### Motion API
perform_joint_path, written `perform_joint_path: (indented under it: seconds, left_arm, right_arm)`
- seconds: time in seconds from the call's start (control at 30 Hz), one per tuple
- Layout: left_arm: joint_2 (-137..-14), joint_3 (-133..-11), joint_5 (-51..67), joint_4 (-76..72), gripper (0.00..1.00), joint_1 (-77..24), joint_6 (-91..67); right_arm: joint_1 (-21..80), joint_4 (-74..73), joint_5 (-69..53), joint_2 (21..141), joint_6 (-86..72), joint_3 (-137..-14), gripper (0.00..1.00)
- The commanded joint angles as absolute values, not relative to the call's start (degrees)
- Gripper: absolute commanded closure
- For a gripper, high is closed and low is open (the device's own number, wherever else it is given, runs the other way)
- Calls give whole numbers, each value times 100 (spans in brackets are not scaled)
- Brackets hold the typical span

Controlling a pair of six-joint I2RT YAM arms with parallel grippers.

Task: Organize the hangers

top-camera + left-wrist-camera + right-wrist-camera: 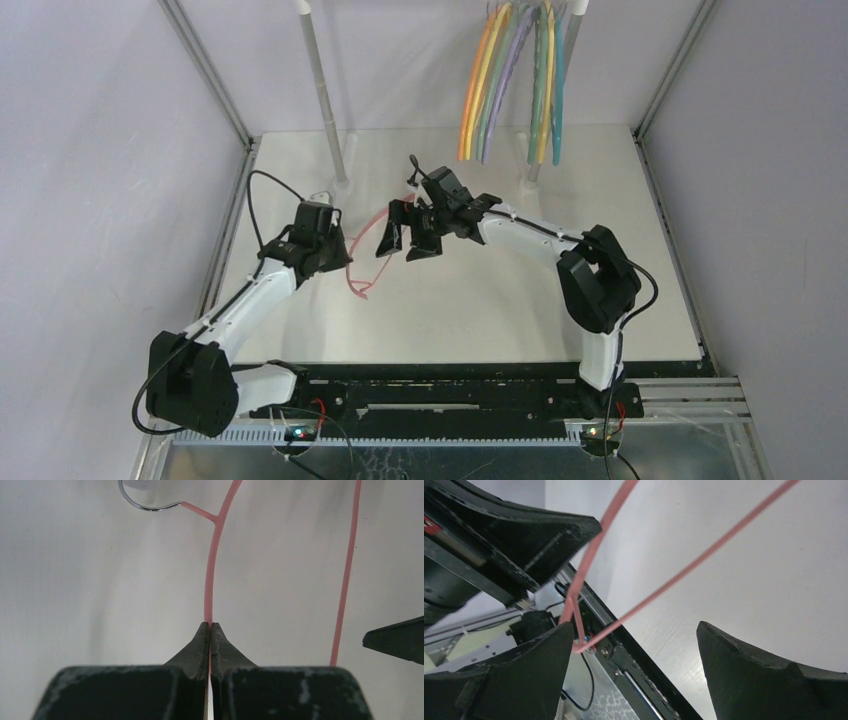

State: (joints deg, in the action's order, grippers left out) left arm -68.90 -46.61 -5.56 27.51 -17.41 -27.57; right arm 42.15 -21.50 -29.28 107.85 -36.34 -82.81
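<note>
The pink hanger point(210, 575), the one piece apart from the bunch, is held on the near side of the rail frame point(325, 100), toward its left post. The other hangers point(510, 80) hang in a coloured cluster at the rail's right end. The left gripper point(210, 626) is clamped shut on the pink hanger's thin curved bar, pinching it with only the very tips of its fingers. The metal hook point(145, 506) points away from it, toward the foot of the rail's left post point(341, 182). The right gripper point(634, 630), on the near side of the rail about midway along it, stands wide open and holds nothing. One end of the pink hanger is just beside one of its fingers point(539, 670); whether they touch cannot be told.

The hazards from here look plain. A tip-only pinch on so slim a bar may let the hanger swivel or slide out when it is carried up toward the rail. If the right gripper closes while the left one is clamped, the two could pull against each other and bend the plastic. It could also catch both strands at the hanger's end and twist it. The hook, close by the post's foot, may snag there on the lift.
</note>
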Motion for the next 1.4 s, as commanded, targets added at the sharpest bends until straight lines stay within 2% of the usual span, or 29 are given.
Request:
perform_joint_path:
  seconds: [0.0,0.2,0.27,0.33,0.43,0.5,0.57,0.6,0.87,0.9,0.97,1.0,1.03,1.07,1.2,1.37]
  left_arm:
    - [-6939,-4652,-387,2378,100,-1765,-2860]
    - [-7034,-4621,-325,2312,100,-1767,-2859]
    - [-7076,-4627,-315,2296,100,-1760,-2865]
    - [-7120,-4639,-303,2271,100,-1766,-2865]
    - [-7196,-4649,-285,2228,100,-1762,-2897]
    - [-7235,-4645,-290,2184,100,-1764,-2932]
    - [-7286,-4644,-281,2131,100,-1765,-2965]
    - [-7308,-4632,-265,2109,100,-1764,-2986]
    - [-7078,-4365,-271,2037,100,-1764,-3400]
    - [-6996,-4301,-251,2050,95,-1759,-3488]
    - [-6850,-4179,-210,2126,71,-1757,-3674]
    - [-6754,-4120,-169,2172,54,-1757,-3772]
    - [-6616,-4070,-171,2217,34,-1764,-3809]
    - [-6434,-4010,-187,2262,24,-1761,-3995]
    - [-5701,-3796,-402,2439,14,-1726,-4258]
    - [-5667,-3396,-31,1942,14,-1599,-4503]
  right_arm:
    - [4263,-1203,-3122,10988,-4511,-8422,0]
    - [4383,-1000,-3002,11275,-4862,-8334,2]
    - [4394,-865,-3012,11338,-5009,-8215,6]
    - [4388,-630,-3089,11419,-5200,-8106,14]
    - [4369,-210,-3196,11548,-5414,-8086,35]
    - [4353,83,-3254,11588,-5519,-8086,54]
    - [4322,292,-3264,11609,-5637,-8087,88]
    - [4312,363,-3227,11598,-5657,-8084,99]
    - [4229,411,-2959,11402,-5491,-8123,100]
    - [4228,405,-2949,11392,-5471,-8129,100]
    - [4236,378,-2948,11383,-5479,-8127,100]
    - [4243,374,-2945,11382,-5469,-8126,100]
    - [4249,350,-2935,11373,-5453,-8129,100]
    - [4253,344,-2921,11366,-5438,-8130,100]
    - [4254,259,-2948,11382,-5366,-8152,100]
    - [4207,306,-3254,11282,-5675,-8148,100]
